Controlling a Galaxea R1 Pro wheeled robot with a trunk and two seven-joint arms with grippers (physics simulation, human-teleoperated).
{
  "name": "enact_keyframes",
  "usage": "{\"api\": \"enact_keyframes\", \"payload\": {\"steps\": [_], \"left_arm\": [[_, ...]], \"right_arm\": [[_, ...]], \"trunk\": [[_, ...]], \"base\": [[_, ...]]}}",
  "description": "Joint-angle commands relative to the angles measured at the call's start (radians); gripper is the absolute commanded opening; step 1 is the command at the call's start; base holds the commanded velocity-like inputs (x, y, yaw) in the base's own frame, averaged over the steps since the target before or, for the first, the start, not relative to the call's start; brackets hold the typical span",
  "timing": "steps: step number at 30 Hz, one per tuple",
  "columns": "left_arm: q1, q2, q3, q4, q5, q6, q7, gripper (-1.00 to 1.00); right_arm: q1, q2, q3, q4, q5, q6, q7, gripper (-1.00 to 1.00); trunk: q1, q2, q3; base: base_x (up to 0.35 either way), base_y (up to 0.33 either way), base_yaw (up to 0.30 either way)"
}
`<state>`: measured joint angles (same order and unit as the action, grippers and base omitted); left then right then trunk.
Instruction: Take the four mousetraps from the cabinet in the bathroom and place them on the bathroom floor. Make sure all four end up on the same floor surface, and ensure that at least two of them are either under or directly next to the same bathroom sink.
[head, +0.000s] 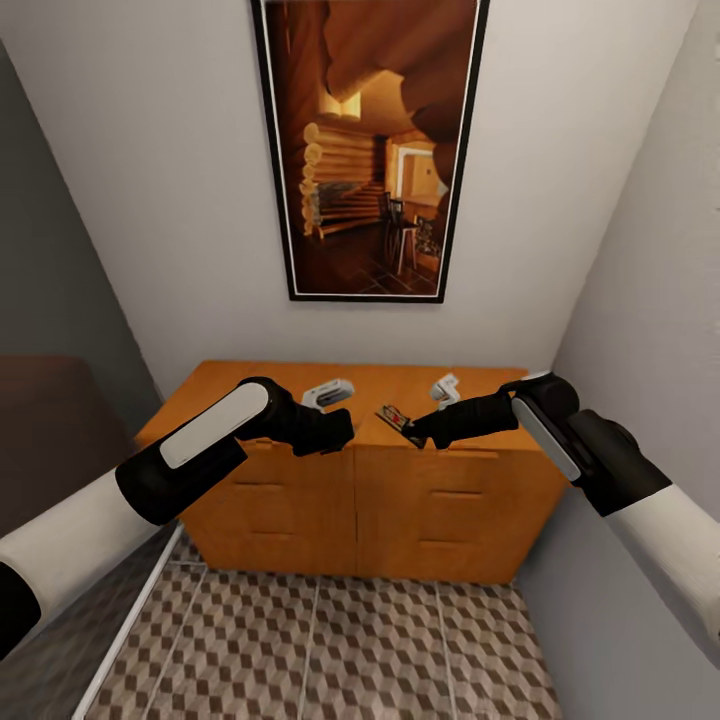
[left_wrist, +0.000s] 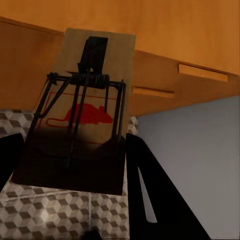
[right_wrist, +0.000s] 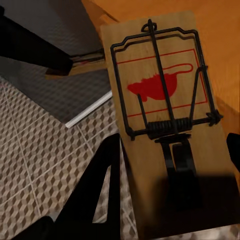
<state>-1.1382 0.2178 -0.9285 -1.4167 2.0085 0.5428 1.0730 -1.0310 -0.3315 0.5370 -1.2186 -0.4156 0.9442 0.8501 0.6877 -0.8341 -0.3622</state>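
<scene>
1. Head view: both arms are raised in front of the cabinet (head: 380, 500), which stands against the wall under a framed picture (head: 370, 150).
2. Left gripper (head: 340, 432): it is over the cabinet's front edge, near the middle. In the left wrist view its fingers (left_wrist: 155, 195) are closed on a mousetrap (left_wrist: 80, 115), clamping the board's lower end. The wooden board has a red mouse print and dark wire spring and bar facing the camera. In the head view this trap is hidden by the gripper.
3. Right gripper (head: 418, 433): it is also at the cabinet's front edge, just right of the middle, facing the left gripper with a small gap between them. Its fingers (right_wrist: 97, 200) grip a second mousetrap (head: 393, 417) (right_wrist: 165, 115) by the spring end. The trap is held tilted, above the cabinet top near the front edge.
4. Cabinet top: two pale objects lie toward the back edge, one (head: 328, 393) behind the left gripper and one (head: 446, 388) behind the right. They are too small to identify.
5. Bathroom floor (head: 330, 650): cube-pattern tiles lie in front of the cabinet. No trap is visible on the part in view.
6. Drawer fronts with slim bar handles (left_wrist: 202, 71) appear behind the left trap.
</scene>
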Motion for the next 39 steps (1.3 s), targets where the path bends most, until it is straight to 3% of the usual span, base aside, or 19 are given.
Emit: {"api": "enact_keyframes", "payload": {"steps": [1,5,7,10,14,16,18,20,24,26,28,30,32,33,36,39], "left_arm": [[0.000,0.000,-0.001,0.000,-0.001,0.003,-0.001,-1.00],[0.000,0.005,-0.011,0.006,-0.001,0.003,0.000,-1.00],[0.000,0.005,-0.041,0.022,-0.001,0.002,0.000,-1.00],[0.000,0.002,-0.141,0.063,-0.001,0.000,-0.001,-1.00],[0.000,0.000,-0.212,0.074,0.003,-0.005,-0.002,-1.00],[0.000,-0.002,-0.276,0.077,0.005,-0.008,-0.003,-1.00],[0.000,-0.010,-0.367,0.080,0.005,-0.013,-0.003,-1.00],[0.000,-0.017,-0.424,0.080,0.005,-0.019,-0.004,-1.00],[0.002,-0.029,-0.494,0.075,0.008,-0.052,-0.006,-1.00],[0.014,-0.034,-0.533,0.074,0.007,-0.087,-0.015,-1.00],[0.036,-0.038,-0.607,0.080,0.005,-0.146,-0.039,-1.00],[0.055,-0.039,-0.700,0.084,0.002,-0.214,-0.074,-1.00],[0.070,-0.039,-0.811,0.087,0.002,-0.292,-0.119,-1.00],[0.072,-0.039,-0.840,0.087,0.001,-0.313,-0.131,-1.00],[0.082,-0.047,-0.999,0.105,0.002,-0.440,-0.204,-1.00],[0.099,-0.064,-1.097,0.140,0.003,-0.517,-0.268,-1.00]], "right_arm": [[0.000,0.000,0.000,0.000,-0.002,0.001,-0.001,-1.00],[0.000,-0.001,0.000,-0.003,-0.001,0.002,-0.003,-1.00],[0.000,-0.002,0.000,-0.002,-0.001,0.002,-0.003,-1.00],[0.000,-0.003,0.000,-0.004,0.000,0.003,-0.004,-1.00],[0.000,0.002,0.001,-0.006,0.001,0.002,-0.010,-1.00],[0.000,0.008,0.001,0.002,0.001,0.001,-0.047,-1.00],[0.000,0.017,0.000,0.014,0.000,-0.004,-0.139,-1.00],[0.000,0.029,-0.001,0.019,0.000,-0.015,-0.233,-1.00],[0.009,0.056,0.004,0.039,-0.005,-0.066,-0.544,-1.00],[0.043,0.059,0.007,0.044,-0.004,-0.075,-0.647,-1.00],[0.120,0.062,0.009,0.038,0.000,-0.082,-0.741,-1.00],[0.190,0.061,0.010,0.023,0.002,-0.084,-0.790,-1.00],[0.238,0.057,0.010,0.015,0.005,-0.085,-0.814,-1.00],[0.248,0.057,0.010,0.014,0.007,-0.085,-0.818,-1.00],[0.308,0.055,0.011,0.010,0.038,-0.084,-0.828,-1.00],[0.352,0.054,0.011,0.006,0.063,-0.085,-0.829,-1.00]], "trunk": [[0.000,0.000,0.000],[0.000,0.000,0.000],[0.000,0.000,0.000],[0.000,0.000,0.000],[0.000,0.000,0.000],[0.000,0.000,0.000],[0.000,0.000,0.000],[0.000,0.000,0.000],[0.000,0.000,0.000],[0.000,0.000,0.000],[0.000,0.000,0.000],[0.000,0.000,0.000],[0.000,0.000,0.000],[0.000,0.000,0.000],[0.000,0.000,0.000],[0.000,0.000,0.000]], "base": [[-0.307,0.120,0.000],[-0.248,0.120,0.000],[-0.205,0.119,0.000],[-0.193,0.119,0.000],[-0.163,0.103,0.000],[-0.068,0.041,0.000],[-0.028,0.017,0.000],[-0.014,0.009,0.000],[-0.004,0.002,0.000],[-0.001,0.000,0.000],[0.000,0.000,0.000],[0.000,0.000,0.000],[0.000,0.000,0.000],[0.000,0.000,0.000],[0.000,0.000,0.000],[0.000,0.000,0.000]]}}
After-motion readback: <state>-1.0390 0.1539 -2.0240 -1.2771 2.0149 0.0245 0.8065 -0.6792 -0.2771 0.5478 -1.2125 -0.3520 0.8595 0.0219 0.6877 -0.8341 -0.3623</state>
